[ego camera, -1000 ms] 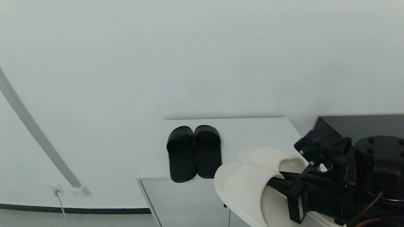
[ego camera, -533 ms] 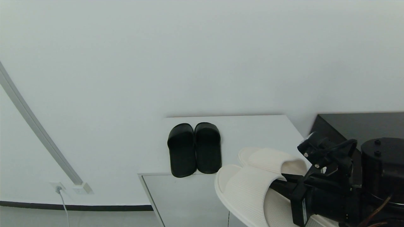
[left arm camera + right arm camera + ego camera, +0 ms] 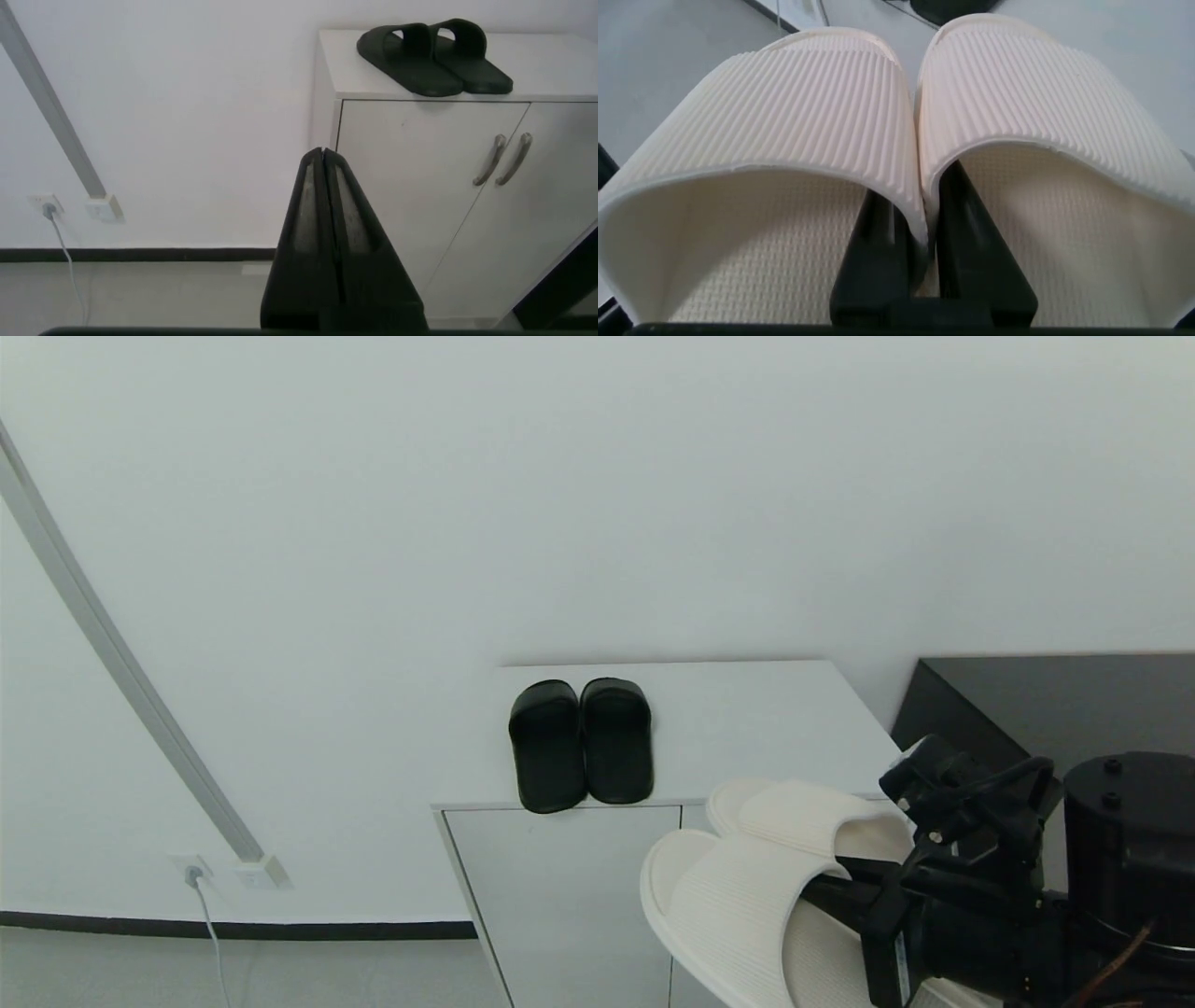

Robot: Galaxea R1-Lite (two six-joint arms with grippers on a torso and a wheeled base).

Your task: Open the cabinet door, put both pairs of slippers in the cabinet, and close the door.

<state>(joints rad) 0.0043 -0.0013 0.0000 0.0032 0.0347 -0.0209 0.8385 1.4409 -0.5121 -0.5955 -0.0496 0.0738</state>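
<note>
A pair of black slippers [image 3: 581,743] [image 3: 434,56] lies side by side on the front edge of the white cabinet [image 3: 766,709] [image 3: 411,215]. Both cabinet doors [image 3: 560,896] are closed, and their two handles [image 3: 505,159] meet at the middle. My right gripper [image 3: 823,889] [image 3: 920,224] is shut on a pair of white ribbed slippers [image 3: 738,887] [image 3: 831,112]. It pinches their two inner strap edges together, in the air before the cabinet's right part. My left gripper [image 3: 322,157] is shut on nothing, lower and to the left of the cabinet front.
A dark block of furniture [image 3: 1055,700] stands right of the cabinet. A grey cable duct [image 3: 121,663] runs down the wall to a socket [image 3: 191,873] [image 3: 45,205] with a cord. Open floor lies left of the cabinet.
The whole head view has shifted: the cabinet now sits higher and smaller, with more of its front showing. The white slippers stay in my right gripper.
</note>
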